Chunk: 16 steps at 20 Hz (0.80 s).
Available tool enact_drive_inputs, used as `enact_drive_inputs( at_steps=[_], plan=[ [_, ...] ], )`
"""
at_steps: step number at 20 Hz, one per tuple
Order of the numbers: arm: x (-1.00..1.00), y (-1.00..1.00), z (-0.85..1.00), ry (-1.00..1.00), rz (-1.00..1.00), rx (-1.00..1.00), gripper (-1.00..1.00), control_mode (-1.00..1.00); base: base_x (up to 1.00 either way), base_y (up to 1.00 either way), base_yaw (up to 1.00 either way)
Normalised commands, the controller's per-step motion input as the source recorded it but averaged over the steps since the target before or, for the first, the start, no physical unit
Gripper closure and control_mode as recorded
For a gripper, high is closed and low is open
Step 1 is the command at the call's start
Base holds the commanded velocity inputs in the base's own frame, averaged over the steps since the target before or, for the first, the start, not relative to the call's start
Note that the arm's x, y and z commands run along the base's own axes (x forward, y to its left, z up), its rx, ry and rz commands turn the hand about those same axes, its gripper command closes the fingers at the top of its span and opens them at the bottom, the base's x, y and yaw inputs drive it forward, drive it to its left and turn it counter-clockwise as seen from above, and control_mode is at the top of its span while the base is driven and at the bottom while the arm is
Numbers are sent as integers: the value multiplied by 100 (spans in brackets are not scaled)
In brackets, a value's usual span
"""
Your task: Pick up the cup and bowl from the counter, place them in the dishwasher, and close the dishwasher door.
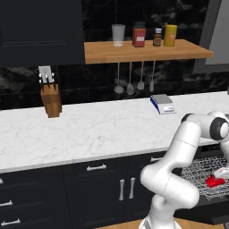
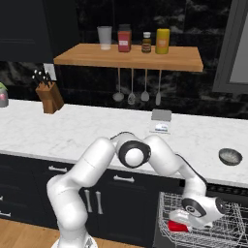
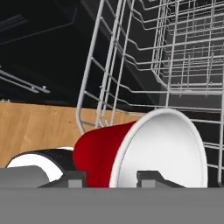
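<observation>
- Cup (image 3: 140, 148) is lying on its side low in the hand view, pale mouth facing right, red wall to the left; it is sitting inside the dishwasher's wire rack (image 3: 175, 65).
- In the left base view the cup (image 1: 215, 180) is showing as a red patch at lower right, in the rack (image 1: 197, 172); in the right base view it (image 2: 177, 226) is peeking out under the wrist at the bottom.
- Gripper (image 3: 111, 177) is straddling the cup, one finger each side of the rim; fingers are set apart, but whether they are pressing the wall I cannot tell.
- Judging: the cup is looking light, rigid and smooth, so likely to slip or roll on wire; best hold is across the wall near the rim.
- Counter (image 1: 89, 129) is running across mid-frame.
- Bowl: it is sitting on the counter at the right of the right base view.
</observation>
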Motion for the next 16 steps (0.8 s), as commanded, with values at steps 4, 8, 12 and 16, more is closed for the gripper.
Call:
enact_drive_inputs(
  at_steps=[4,8,12,16],
  plan=[
    [0,-2,-5,11,0,4,-100,-100,0,0,0],
    [24,-7,0,11,0,5,-100,-100,0,0,0],
    [49,-26,15,13,0,3,-100,-100,0,0,0],
    [37,-43,4,0,0,0,-100,-100,0,0,0]
  ],
)
